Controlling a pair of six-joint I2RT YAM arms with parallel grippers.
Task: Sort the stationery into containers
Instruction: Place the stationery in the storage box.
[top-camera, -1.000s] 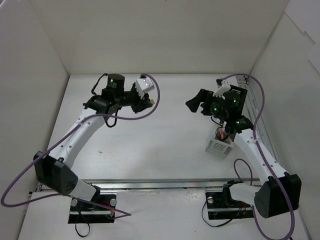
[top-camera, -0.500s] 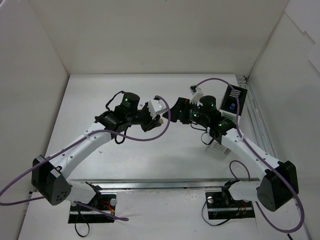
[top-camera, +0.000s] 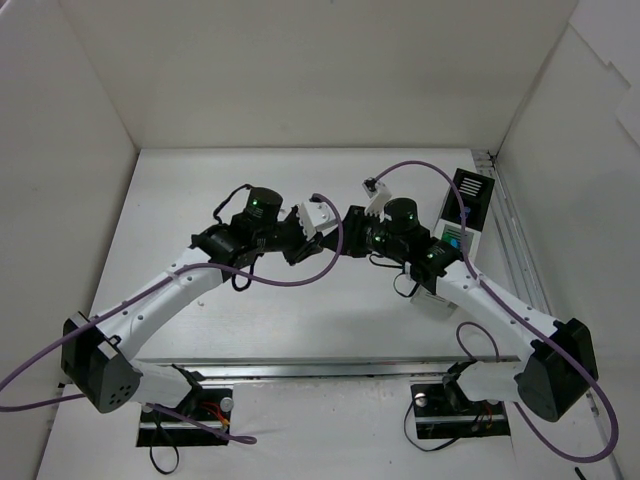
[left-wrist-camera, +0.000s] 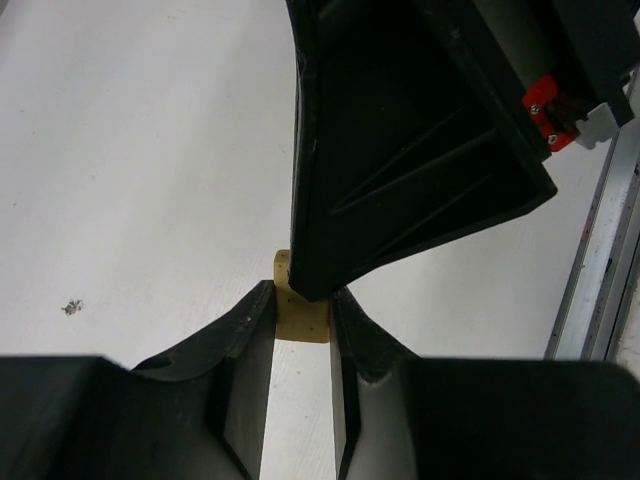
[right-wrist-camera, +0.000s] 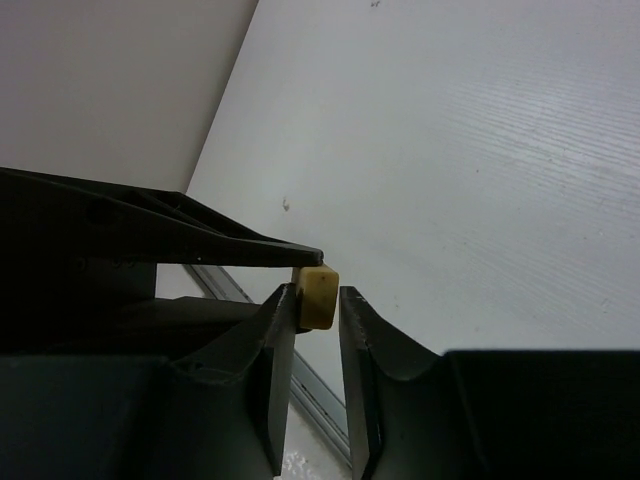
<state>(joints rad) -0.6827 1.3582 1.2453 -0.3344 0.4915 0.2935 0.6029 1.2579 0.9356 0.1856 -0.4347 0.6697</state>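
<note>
A small tan eraser hangs above the table between both grippers. My left gripper is shut on it, its fingertips pinching the two sides. My right gripper has drawn its jaws tight round the same eraser from the opposite direction. One right finger fills the upper part of the left wrist view. From above, the left gripper and right gripper meet tip to tip mid-table and hide the eraser. The containers stand at the right, one black section and two white.
A blue-topped item sits in the organizer's middle section. White walls enclose the table on the left, back and right. A metal rail runs along the right edge. Purple cables loop over both arms.
The left arm carried the eraser from the back left to mid-table. The right arm swung left from the organizer to meet it, and its jaws went from wide open to closed round the eraser.
</note>
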